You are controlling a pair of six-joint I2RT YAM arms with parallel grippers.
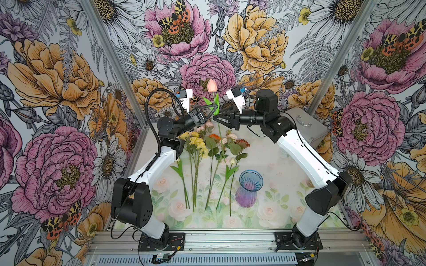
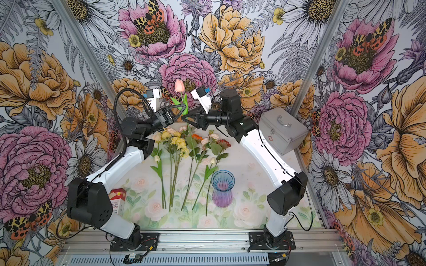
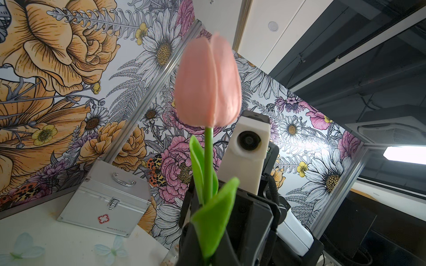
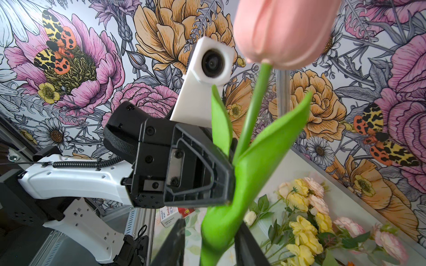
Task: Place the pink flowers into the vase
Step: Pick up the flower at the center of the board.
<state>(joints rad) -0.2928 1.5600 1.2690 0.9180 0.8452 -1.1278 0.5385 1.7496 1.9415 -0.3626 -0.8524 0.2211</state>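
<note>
A salmon-pink tulip (image 1: 212, 85) (image 2: 179, 85) stands upright in the air above the far side of the table, its bloom large in the left wrist view (image 3: 207, 80) and the right wrist view (image 4: 283, 30). My left gripper (image 1: 216, 106) (image 2: 184, 106) (image 3: 208, 251) is shut on its green stem among the leaves. My right gripper (image 1: 214, 119) (image 2: 182, 117) (image 4: 209, 244) faces it just below, jaws open on either side of the stem and lower leaf. Pale pink sprays (image 1: 231, 135) (image 2: 213, 137) lie on the table. The blue-and-purple glass vase (image 1: 250, 188) (image 2: 222, 187) stands upright, nearer the front.
Yellow flowers (image 1: 198, 142), an orange bloom (image 1: 214, 137) and a dark red one (image 1: 243, 143) lie in the row with the pink sprays. A silver metal case (image 1: 306, 125) sits at the back right. A red-and-white box (image 2: 118, 198) stands by the left arm.
</note>
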